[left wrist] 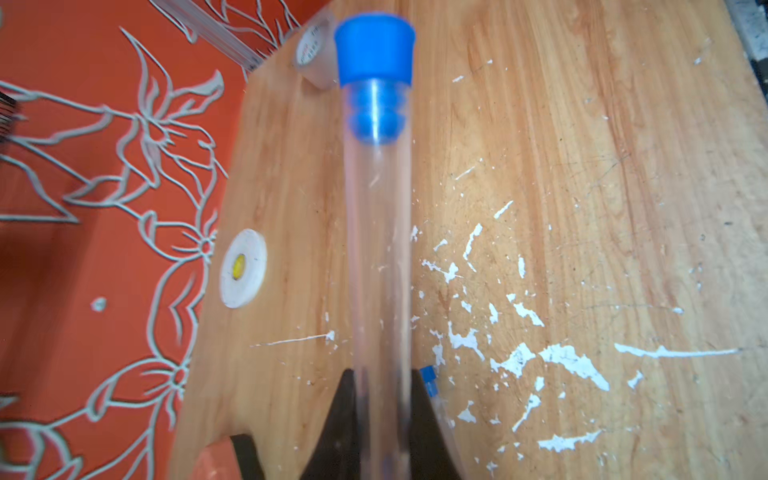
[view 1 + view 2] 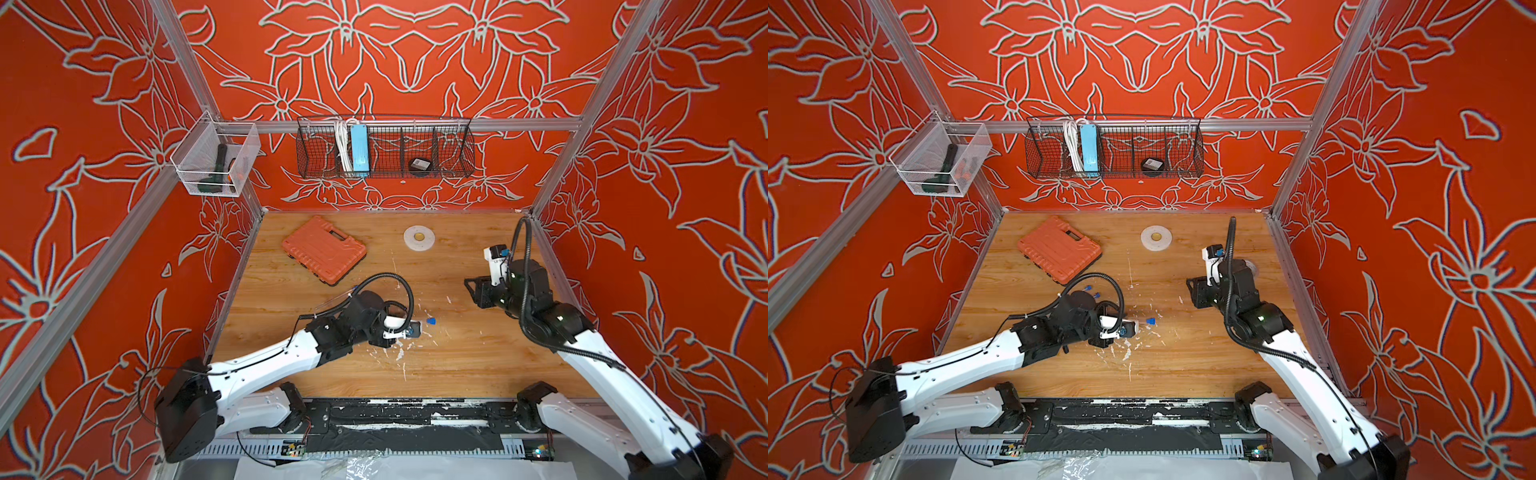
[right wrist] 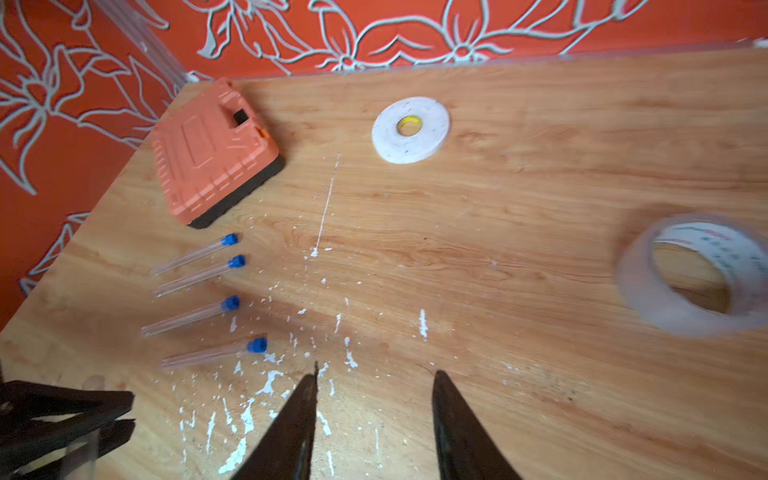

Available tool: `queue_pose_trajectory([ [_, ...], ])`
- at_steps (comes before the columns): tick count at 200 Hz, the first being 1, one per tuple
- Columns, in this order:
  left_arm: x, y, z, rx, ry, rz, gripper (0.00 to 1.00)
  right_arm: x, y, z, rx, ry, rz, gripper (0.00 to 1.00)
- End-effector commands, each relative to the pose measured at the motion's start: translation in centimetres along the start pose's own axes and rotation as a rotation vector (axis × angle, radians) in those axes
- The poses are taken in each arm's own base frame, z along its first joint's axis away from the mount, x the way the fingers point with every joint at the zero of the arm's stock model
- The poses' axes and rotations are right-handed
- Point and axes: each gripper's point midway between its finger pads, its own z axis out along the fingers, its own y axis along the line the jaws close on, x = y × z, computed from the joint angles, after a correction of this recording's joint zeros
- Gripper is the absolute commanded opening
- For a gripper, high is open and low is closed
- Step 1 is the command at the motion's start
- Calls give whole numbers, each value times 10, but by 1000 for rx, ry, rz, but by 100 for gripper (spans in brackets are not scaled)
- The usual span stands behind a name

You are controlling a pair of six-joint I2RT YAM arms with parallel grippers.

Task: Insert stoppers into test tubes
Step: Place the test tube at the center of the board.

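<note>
Red walls (image 2: pixel 415 195) patterned with pale flower outlines enclose a paint-flecked wooden tabletop (image 2: pixel 457 365). A black wire basket (image 2: pixel 453 156) hangs at upper centre, below an aluminium rail (image 2: pixel 519 124).

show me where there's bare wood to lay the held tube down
Widest free patch: the table middle, bordered by the four capped tubes, the white tape roll and the clear tape roll. The flecked strip along the near edge is bare too. Crowded: the side by the orange case, where those tubes lie in a row.
</note>
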Motion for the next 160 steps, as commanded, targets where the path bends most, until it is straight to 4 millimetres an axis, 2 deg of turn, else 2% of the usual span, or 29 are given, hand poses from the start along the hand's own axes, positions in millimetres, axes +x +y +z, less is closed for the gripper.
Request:
queue_pose_trajectory([
  [1,12,-14,16,150,54,-100,0,-5,-26,-17,141,-65,22,46],
  [39,46,3,51,221,222,-163,0,1,-26,-30,133,-62,0,46],
  [74,61,24,79,251,272,-193,0,4,-20,-34,94,-65,-11,46],
  [116,80,20,109,370,360,-244,0,7,-16,-34,67,-63,-19,46],
  [160,99,14,127,429,448,-292,1,9,-16,-35,64,-63,-31,46],
])
